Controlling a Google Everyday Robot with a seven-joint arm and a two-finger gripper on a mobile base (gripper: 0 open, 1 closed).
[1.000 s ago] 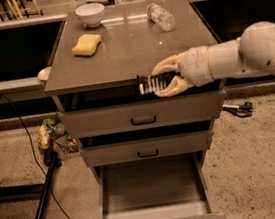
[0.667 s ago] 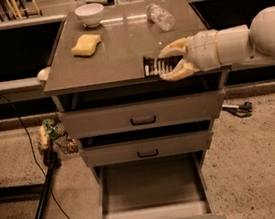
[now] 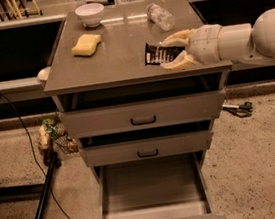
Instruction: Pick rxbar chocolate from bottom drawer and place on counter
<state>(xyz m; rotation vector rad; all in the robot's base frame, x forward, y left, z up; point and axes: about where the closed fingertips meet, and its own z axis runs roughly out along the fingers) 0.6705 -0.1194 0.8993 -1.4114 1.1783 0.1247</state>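
Note:
The rxbar chocolate (image 3: 160, 54) is a black wrapper with pale lettering, held over the right side of the counter (image 3: 115, 59). My gripper (image 3: 174, 51) reaches in from the right, its cream fingers (image 3: 177, 37) shut on the bar's right end. The bar is over the counter top; I cannot tell whether it touches. The bottom drawer (image 3: 153, 190) is pulled open below, and its grey inside holds nothing.
On the counter are a yellow sponge (image 3: 86, 44), a white bowl (image 3: 90, 14) at the back left, and a clear plastic bottle (image 3: 159, 16) lying at the back right. Two shallower drawers with black handles (image 3: 143, 121) are slightly ajar. Cables and a bag lie on the floor at left.
My gripper has carried the bar up from the counter's front edge and further back over the counter top.

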